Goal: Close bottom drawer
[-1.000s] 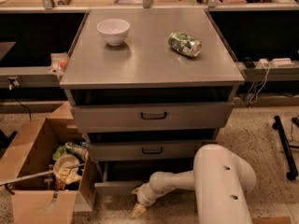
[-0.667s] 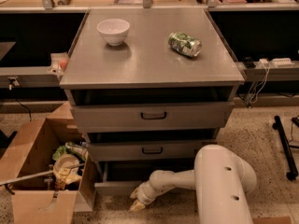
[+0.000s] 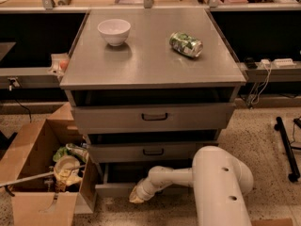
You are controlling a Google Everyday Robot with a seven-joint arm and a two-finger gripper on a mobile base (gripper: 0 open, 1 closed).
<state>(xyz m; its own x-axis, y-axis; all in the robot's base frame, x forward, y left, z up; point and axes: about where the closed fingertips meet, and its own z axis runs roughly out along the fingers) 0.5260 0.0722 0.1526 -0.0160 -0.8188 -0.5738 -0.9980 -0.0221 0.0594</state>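
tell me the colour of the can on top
Mostly green can, camera view; gripper at bottom drawer front.

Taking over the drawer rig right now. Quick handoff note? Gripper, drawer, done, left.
Gripper: low near the floor, at the front panel of the bottom drawer, left of the panel's middle. I cannot confirm contact.
Bottom drawer: open, its front sticks out past the middle drawer above it.
Done: the arm is placed at the drawer front.
Left: push the panel straight in until the drawer is shut.
Note: an open cardboard box stands close to the drawer's left corner. A bowl and a can sit on the cabinet top, so push gently.
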